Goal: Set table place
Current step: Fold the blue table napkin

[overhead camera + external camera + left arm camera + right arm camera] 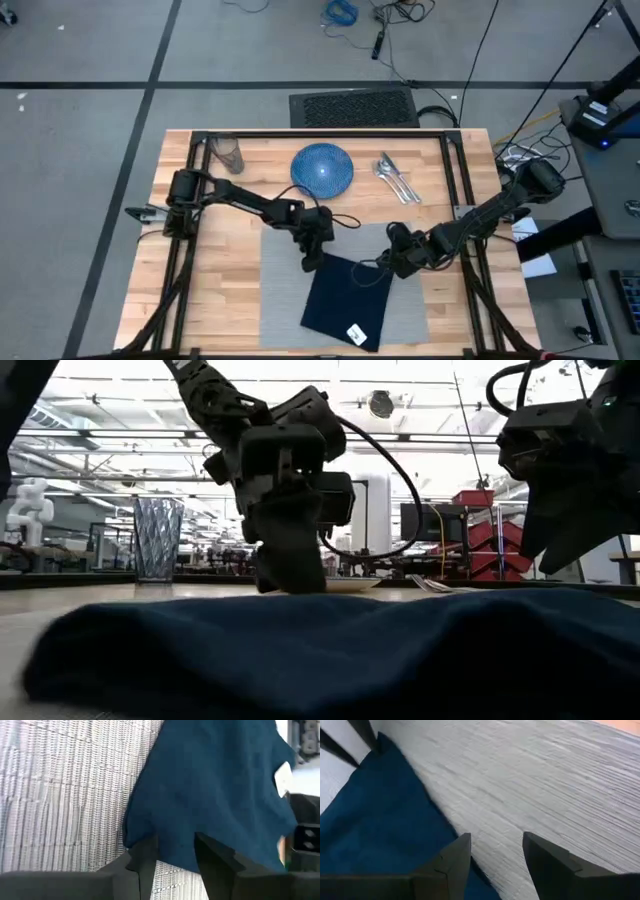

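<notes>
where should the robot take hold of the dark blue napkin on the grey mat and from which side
Best at a far corner of the navy cloth napkin, coming straight down. It lies flat but rumpled on the grey woven placemat, so only corners and edges offer a pinchable fold. The left end effector and right end effector are each at one such corner, fingers open.

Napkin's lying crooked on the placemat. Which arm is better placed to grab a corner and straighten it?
Probably left. The left pincer is open with the napkin edge between its fingers, over the placemat. The right pincer, also open, sits at the napkin's border, mostly over bare mat.
</notes>
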Robot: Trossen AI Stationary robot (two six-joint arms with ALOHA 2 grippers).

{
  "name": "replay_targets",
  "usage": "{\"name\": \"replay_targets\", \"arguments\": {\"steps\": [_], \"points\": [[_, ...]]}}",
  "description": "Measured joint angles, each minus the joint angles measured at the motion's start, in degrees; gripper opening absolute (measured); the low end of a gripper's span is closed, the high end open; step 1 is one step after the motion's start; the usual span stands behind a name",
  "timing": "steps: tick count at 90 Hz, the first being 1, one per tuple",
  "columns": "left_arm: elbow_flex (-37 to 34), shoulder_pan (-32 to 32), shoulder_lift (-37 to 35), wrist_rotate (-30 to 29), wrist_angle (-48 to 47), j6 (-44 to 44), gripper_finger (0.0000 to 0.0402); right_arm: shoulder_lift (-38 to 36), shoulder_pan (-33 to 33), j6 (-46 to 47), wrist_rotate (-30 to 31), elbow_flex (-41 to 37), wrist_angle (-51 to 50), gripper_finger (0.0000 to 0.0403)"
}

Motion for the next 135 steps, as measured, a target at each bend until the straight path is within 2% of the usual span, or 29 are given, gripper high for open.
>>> {"name": "replay_targets", "arguments": {"steps": [11, 27, 40, 82, 100, 114, 135], "points": [[0.0, 0.5, -2.2, -0.5, -1.5, 0.9, 0.0119, 0.0, 0.0, -0.1, 0.0, 0.0, -0.1, 0.0167], [0.0, -0.7, -3.0, -8.0, -2.8, 4.3, 0.0119, 0.0, 0.0, -1.7, 1.3, 0.0, -0.1, 0.0167], [0.0, -1.6, -3.1, -9.6, -2.9, 3.1, 0.0119, 0.0, -0.2, -3.1, 2.0, 0.0, -0.1, 0.0167], [0.0, -0.9, -3.1, -12.1, -4.7, 1.4, 0.0119, 0.0, -0.2, -6.8, 1.7, 0.0, -0.2, 0.0167], [0.0, -0.3, -3.1, -12.0, -5.6, 1.4, 0.0119, 0.0, -0.2, -7.5, 1.4, 0.0, -0.1, 0.0167], [0.0, -0.7, -3.1, -9.8, -5.3, 1.4, 0.0119, 0.0, -0.2, -7.5, 1.4, 0.0, -0.1, 0.0167], [0.0, -2.3, -3.2, -11.0, -5.2, 1.5, 0.0119, 0.0, -0.2, -8.0, 1.4, 0.0, -0.1, 0.0167]]}}
